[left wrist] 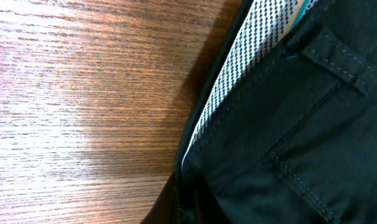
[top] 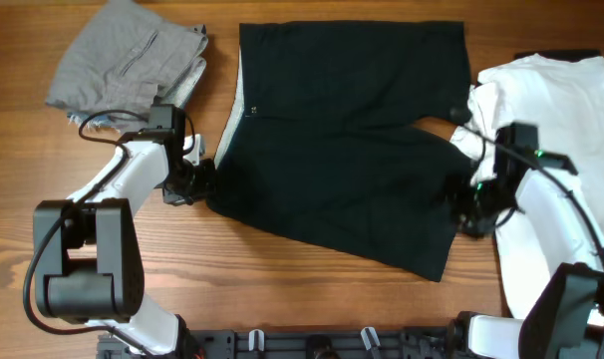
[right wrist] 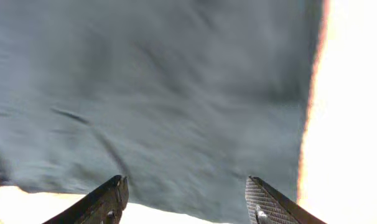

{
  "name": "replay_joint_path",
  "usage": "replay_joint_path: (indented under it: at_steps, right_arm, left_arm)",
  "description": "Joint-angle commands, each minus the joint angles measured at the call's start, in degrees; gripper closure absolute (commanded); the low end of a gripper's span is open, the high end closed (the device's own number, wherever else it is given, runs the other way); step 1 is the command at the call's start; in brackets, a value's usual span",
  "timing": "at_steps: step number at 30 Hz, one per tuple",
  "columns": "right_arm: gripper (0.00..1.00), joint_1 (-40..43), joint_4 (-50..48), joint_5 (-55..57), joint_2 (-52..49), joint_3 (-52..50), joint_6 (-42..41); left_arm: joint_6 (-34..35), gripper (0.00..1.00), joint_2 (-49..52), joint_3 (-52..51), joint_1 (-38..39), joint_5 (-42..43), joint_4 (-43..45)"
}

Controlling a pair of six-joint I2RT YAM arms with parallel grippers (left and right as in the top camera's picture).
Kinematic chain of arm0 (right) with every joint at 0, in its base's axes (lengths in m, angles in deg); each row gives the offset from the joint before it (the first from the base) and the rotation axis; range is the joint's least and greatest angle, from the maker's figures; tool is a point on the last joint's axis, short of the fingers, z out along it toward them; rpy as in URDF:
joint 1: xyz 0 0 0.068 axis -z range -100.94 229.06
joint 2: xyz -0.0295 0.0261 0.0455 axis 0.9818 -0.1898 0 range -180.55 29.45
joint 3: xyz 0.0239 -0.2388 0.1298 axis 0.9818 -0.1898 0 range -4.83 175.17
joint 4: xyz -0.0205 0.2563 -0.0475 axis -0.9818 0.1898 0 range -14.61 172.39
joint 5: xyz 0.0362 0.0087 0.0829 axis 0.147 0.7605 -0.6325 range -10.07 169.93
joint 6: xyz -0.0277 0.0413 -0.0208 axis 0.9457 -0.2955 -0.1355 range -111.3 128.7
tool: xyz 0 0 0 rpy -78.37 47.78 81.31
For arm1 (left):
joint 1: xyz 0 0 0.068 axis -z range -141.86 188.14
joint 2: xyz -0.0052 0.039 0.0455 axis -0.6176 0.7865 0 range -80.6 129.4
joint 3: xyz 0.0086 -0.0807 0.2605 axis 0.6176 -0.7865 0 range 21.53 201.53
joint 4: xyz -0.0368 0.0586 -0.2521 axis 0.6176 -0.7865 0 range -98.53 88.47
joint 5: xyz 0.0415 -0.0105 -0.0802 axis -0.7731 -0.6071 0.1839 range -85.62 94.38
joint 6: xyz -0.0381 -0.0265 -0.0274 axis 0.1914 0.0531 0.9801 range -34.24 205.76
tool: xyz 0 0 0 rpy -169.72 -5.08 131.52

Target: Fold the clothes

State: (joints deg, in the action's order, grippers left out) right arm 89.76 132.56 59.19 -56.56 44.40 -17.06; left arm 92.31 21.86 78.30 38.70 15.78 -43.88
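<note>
Shorts (top: 342, 140) lie flat on the tabletop (top: 282, 289), long axis spanning hand to hand: waistband (top: 232, 120) at the left hand (top: 187, 184), whose grip I cannot tell, leg hem (top: 448, 254) just ahead of the right hand (top: 473, 207), fingers (right wrist: 111, 199) parted.

Wooden table (top: 312, 289): brown top, grain running left to right. Three garments lie directly on it.

1. Black shorts (top: 352, 140): spread flat at centre, waistband to the left, both legs to the right. A light patterned lining shows along the waistband edge.
2. Grey garment (top: 128, 65): folded at the far left, near the waistband, with a strip of bare wood between them.
3. White garment (top: 561, 100): at the right edge, touching the upper leg hem and running out of view.
</note>
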Motion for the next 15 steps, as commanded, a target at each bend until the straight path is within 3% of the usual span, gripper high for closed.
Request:
replay_joint_path:
  at_steps: [1,3,12,13,14,15]
  right_arm:
    - [0.38,-0.15,-0.83,3.52,0.09,-7.80,-7.91]
    - [0.42,-0.17,-0.39,3.82,0.09,-10.45,-8.83]
    - [0.43,-0.17,-5.44,4.76,0.09,-18.32,-12.31]
    - [0.47,-0.17,-6.27,4.44,0.09,-18.38,-12.31]
    - [0.59,-0.17,-6.34,3.80,0.09,-18.38,-11.87]
    - [0.78,-0.17,-6.29,3.10,0.11,-18.32,-10.88]
  left_arm:
    - [-0.07,0.96,2.67,-1.75,-0.09,-1.46,-1.33]
    - [-0.07,0.96,2.67,-1.75,-0.09,-1.46,-1.33]
    - [-0.07,0.96,2.67,-1.75,-0.09,-1.46,-0.50]
    - [-0.07,0.96,2.67,-1.75,-0.09,-1.46,-0.50]
    - [-0.07,0.96,2.67,-1.75,-0.09,-1.44,-0.50]
    - [-0.04,0.96,2.67,-1.75,-0.09,-1.44,-0.52]
